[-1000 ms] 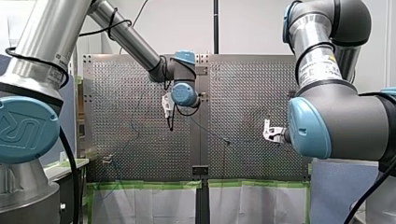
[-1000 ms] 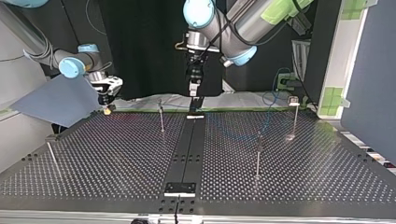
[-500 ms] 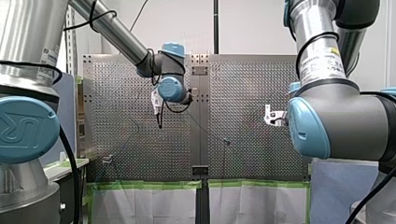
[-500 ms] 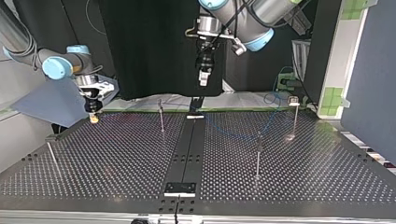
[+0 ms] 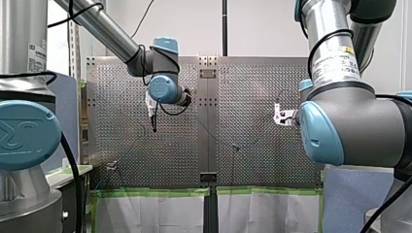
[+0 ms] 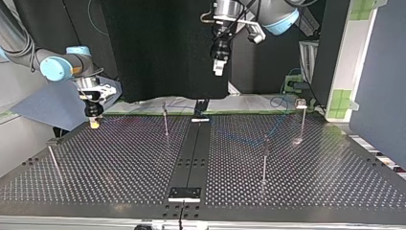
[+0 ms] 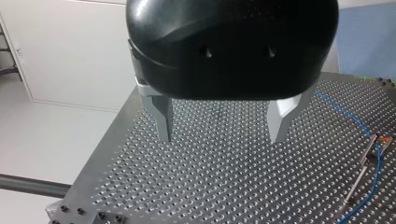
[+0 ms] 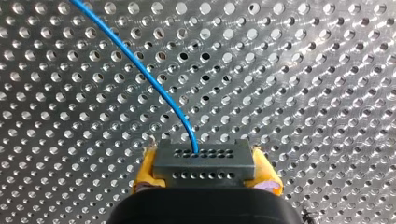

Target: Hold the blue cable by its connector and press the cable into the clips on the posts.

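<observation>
In the right wrist view my right gripper (image 8: 205, 179) is shut, its yellow pads (image 8: 148, 170) clamping a grey connector (image 8: 203, 163). The blue cable (image 8: 140, 60) leaves the connector and arcs away over the perforated panel. In the top view that gripper (image 6: 94, 123) hangs close to the panel at the far left. My left gripper (image 7: 222, 135) is open and holds nothing between its metal fingers (image 7: 161, 116). It hangs well out from the panel. More of the blue cable (image 7: 371, 182) lies beside two thin posts (image 7: 369, 149).
Thin posts stand on the panel (image 6: 119, 182): one near the middle (image 6: 165, 117), two toward the top view's right (image 6: 265, 155) (image 6: 301, 115), and one at its left edge (image 6: 52, 160). A dark strip (image 6: 191, 153) runs down the panel's centre.
My left arm has lifted its open gripper and swung it toward the front view's left. My right gripper, still holding the connector, has shifted left and nearer in the top view.
</observation>
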You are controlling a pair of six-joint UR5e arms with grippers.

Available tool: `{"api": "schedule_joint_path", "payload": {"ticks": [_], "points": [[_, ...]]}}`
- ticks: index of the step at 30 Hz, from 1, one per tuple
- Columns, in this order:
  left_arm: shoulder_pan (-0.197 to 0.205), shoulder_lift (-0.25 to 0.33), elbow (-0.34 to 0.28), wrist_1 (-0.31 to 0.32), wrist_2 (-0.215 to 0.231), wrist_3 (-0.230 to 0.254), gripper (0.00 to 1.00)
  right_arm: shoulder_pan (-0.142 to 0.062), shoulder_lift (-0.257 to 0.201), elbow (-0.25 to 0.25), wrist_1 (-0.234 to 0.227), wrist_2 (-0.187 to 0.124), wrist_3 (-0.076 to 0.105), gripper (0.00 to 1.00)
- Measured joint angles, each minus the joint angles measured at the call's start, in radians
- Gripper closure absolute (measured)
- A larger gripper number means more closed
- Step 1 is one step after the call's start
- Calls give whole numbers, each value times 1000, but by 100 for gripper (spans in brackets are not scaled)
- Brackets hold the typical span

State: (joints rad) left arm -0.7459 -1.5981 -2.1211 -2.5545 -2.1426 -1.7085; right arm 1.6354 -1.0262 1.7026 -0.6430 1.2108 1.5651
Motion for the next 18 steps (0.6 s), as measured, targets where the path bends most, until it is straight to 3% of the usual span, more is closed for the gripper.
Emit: {"api": "schedule_joint_path", "payload": {"ticks": [18], "points": [[0, 12, -12, 8, 0, 3, 0, 1, 1, 4, -4, 0, 3, 100]]}}
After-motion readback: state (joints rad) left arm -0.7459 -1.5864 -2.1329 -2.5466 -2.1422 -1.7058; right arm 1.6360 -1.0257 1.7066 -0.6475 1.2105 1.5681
